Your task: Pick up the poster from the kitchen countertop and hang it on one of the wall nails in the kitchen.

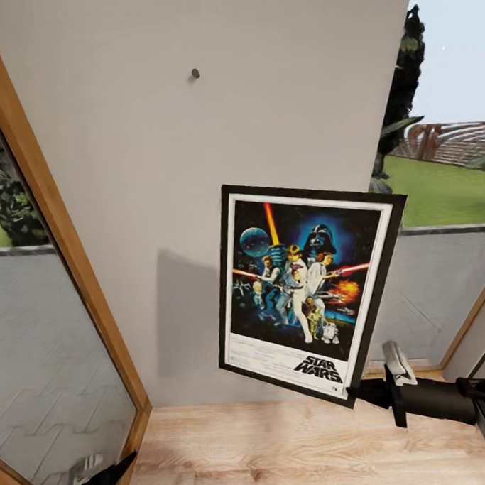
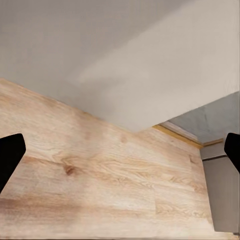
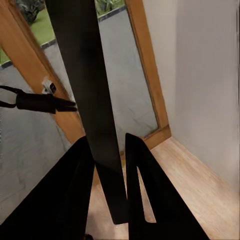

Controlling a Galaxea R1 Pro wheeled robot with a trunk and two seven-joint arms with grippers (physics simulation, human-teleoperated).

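Hanging in the air in front of a plain off-white wall [image 1: 127, 206], the poster [image 1: 309, 289] is a thin, black-framed portrait print with a white border. Its artwork is colourful figures on deep blue, with a red-orange beam rising near the top and a dark helmeted head to the right. The black "STAR WARS" logo sits on the white strip at the bottom.

Its long axis runs roughly upright, the top edge uppermost and the logo end lowest, and the whole frame is tilted a little so its lower right corner dips toward the right gripper [image 1: 364, 392]. The printed face is turned toward the head camera, and a faint shadow of it lies on the wall to its left. A small dark wall nail [image 1: 195, 73] sits well above the poster, up and to its left, apart from it.

The right gripper pinches the poster at that lower right corner. In the right wrist view the dark frame [image 3: 90, 100] is seen edge-on, with the black fingers [image 3: 137, 185] pressed against it on both sides.

The left gripper [image 2: 120, 150] hangs low over the light wooden floor [image 2: 100, 175], its two black fingertips [image 2: 10, 155] spread wide at opposite edges of the left wrist view with nothing between them. A wooden-framed glass panel [image 1: 64, 230] stands beside the wall on the left.
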